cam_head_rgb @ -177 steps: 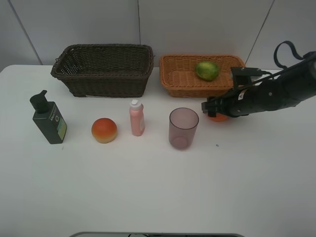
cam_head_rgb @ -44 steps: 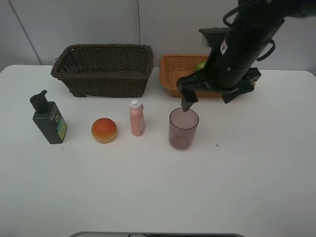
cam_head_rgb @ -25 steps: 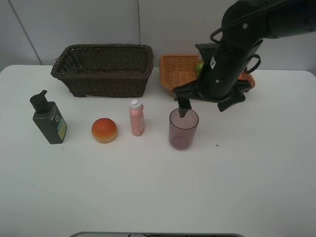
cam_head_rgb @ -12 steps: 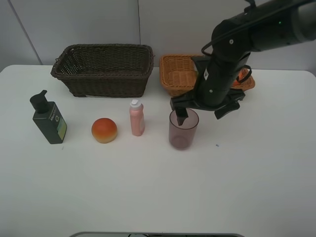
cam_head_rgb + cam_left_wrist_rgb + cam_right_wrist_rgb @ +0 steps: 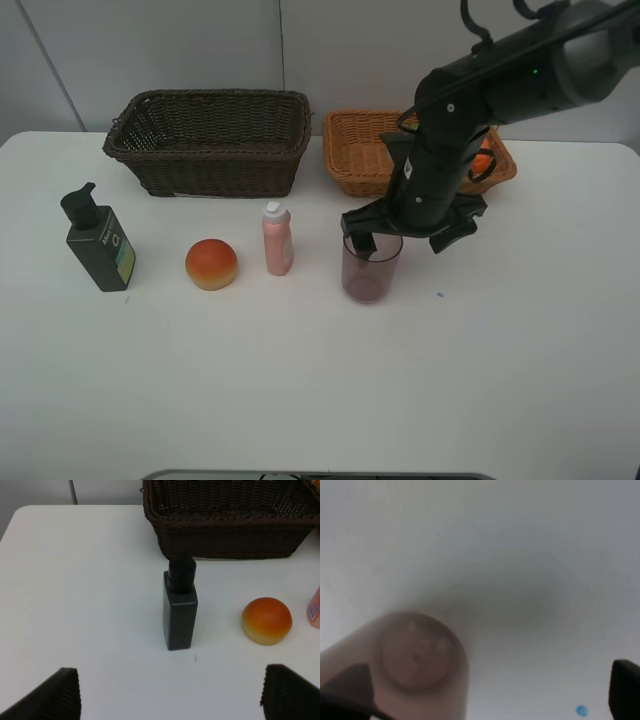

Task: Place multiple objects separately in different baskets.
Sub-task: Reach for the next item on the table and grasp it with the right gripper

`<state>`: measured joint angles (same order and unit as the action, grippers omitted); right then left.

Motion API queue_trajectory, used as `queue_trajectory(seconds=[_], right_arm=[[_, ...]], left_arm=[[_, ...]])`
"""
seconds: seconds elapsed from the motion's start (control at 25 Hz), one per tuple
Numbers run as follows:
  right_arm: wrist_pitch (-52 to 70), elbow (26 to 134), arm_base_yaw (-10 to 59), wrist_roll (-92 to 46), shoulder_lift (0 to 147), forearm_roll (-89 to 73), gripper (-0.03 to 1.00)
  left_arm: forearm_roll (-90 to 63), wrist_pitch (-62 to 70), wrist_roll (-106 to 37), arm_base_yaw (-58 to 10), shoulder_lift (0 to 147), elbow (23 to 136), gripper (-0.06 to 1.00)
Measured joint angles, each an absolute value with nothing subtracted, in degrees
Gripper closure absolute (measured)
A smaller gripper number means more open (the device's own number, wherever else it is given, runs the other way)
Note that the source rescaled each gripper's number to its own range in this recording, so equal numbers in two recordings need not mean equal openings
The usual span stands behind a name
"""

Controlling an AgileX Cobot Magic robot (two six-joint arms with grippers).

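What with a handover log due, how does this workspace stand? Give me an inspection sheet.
Surface: white table, with a small blue speck near the cup.
Job's things: dark green pump bottle, red-orange peach-like fruit, pink white-capped bottle and translucent purple cup stand in a row. An orange lies in the light tan basket. Nothing seen inside the dark brown basket.
Clutter: nothing seen.
Grippers: right gripper open, one finger down inside the cup, the other outside it. Left gripper open, apart from the pump bottle.
Cables: black cable loops off the right arm.
Surroundings: pale wall panels behind.
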<state>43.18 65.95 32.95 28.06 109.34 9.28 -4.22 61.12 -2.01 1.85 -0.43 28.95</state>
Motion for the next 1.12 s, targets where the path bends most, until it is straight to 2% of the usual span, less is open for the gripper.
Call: queue_trajectory(seconds=[0.08, 0.12, 0.2, 0.28, 0.32, 0.4, 0.56, 1.12], right_arm=[[43.2, 65.9, 33.0, 28.1, 109.3, 9.5, 0.11], [43.2, 65.9, 33.0, 28.1, 109.3, 9.9, 0.21], [43.2, 65.9, 33.0, 28.1, 109.3, 10.3, 0.45], [43.0, 65.9, 33.0, 28.1, 109.3, 10.3, 0.74], [42.9, 65.9, 33.0, 28.1, 109.3, 10.3, 0.83], [42.5, 65.9, 33.0, 28.1, 109.3, 10.3, 0.92], [42.1, 65.9, 33.0, 28.1, 109.3, 10.3, 0.96], [41.9, 65.9, 33.0, 27.9, 109.2, 10.3, 0.97]], left_arm=[[-4.2, 61.1, -2.0, 1.9, -0.4, 28.9, 0.06], [-4.2, 61.1, -2.0, 1.9, -0.4, 28.9, 0.06], [-4.2, 61.1, -2.0, 1.9, -0.4, 28.9, 0.06], [-4.2, 61.1, -2.0, 1.9, -0.4, 28.9, 0.06], [-4.2, 61.1, -2.0, 1.9, -0.4, 28.9, 0.06], [-4.2, 61.1, -2.0, 1.9, -0.4, 28.9, 0.06], [-4.2, 61.1, -2.0, 1.9, -0.4, 28.9, 0.06], [-4.2, 61.1, -2.0, 1.9, -0.4, 28.9, 0.06]])
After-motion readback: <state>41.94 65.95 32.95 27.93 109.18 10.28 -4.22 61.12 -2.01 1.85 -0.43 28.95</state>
